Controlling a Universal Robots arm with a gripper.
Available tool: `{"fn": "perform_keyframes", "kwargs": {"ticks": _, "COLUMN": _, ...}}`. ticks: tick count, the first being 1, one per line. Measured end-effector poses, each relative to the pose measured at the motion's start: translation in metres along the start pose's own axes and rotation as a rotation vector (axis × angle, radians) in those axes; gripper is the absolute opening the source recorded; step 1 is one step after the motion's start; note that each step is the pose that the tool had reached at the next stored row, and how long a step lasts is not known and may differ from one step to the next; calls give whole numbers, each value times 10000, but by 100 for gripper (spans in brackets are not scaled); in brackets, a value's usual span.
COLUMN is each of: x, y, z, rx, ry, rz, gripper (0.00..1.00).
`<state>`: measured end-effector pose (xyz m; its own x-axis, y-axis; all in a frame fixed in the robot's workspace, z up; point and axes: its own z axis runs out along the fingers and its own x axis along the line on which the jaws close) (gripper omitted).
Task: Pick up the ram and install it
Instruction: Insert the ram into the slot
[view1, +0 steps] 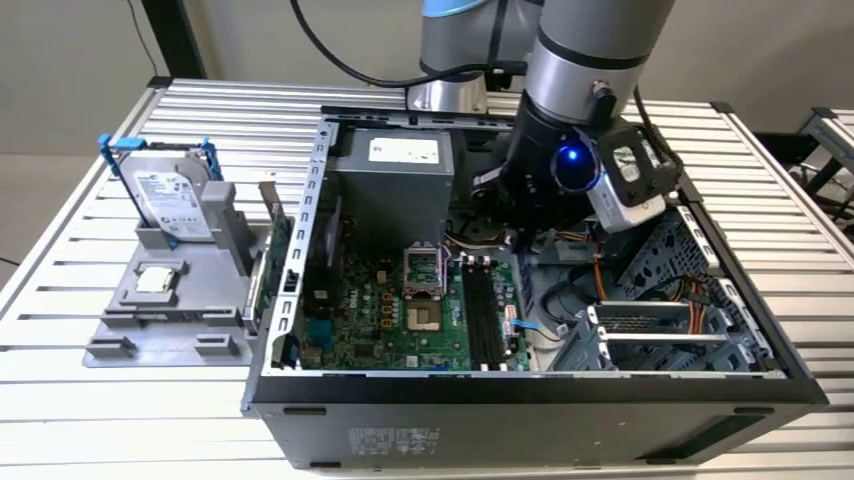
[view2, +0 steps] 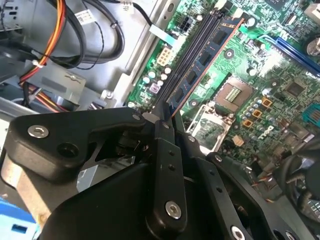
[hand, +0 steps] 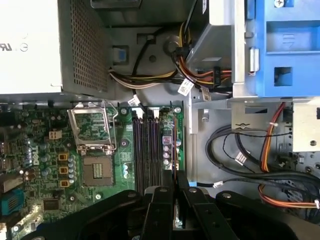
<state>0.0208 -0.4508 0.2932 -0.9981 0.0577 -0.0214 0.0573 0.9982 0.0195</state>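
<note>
The ram (view2: 205, 57) is a long thin stick with a row of dark chips. It is held on edge above the black memory slots (view2: 192, 45) of the green motherboard (view2: 280, 85). My gripper (view2: 162, 119) is shut on the middle of the stick. In the first wrist view the gripper (hand: 173, 189) sits at the end of the memory slots (hand: 147, 150), beside the processor socket (hand: 95, 130). In the exterior view the arm's wrist (view1: 574, 170) reaches down into the open computer case (view1: 534, 385), above the slots (view1: 483, 310). The stick is not yet seated in a slot.
A grey power supply (view1: 394, 180) stands at the back of the case. Bundled cables (view1: 601, 290) and a drive cage (view1: 667, 320) lie on the exterior view's right of the slots. Outside the case, a silver hard drive (view1: 167, 200) in a blue-handled frame stands on a grey holder (view1: 160, 300).
</note>
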Motion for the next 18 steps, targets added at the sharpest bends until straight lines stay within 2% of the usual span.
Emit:
{"fn": "perform_keyframes", "kwargs": {"ticks": 7, "x": 96, "y": -8, "z": 125, "rx": 0, "ry": 0, "rz": -9, "gripper": 0}}
{"fn": "perform_keyframes", "kwargs": {"ticks": 14, "x": 102, "y": -15, "z": 252, "rx": -1, "ry": 1, "rz": -66, "gripper": 0}}
{"fn": "perform_keyframes", "kwargs": {"ticks": 18, "x": 103, "y": -21, "z": 325, "rx": -4, "ry": 4, "rz": -224, "gripper": 0}}
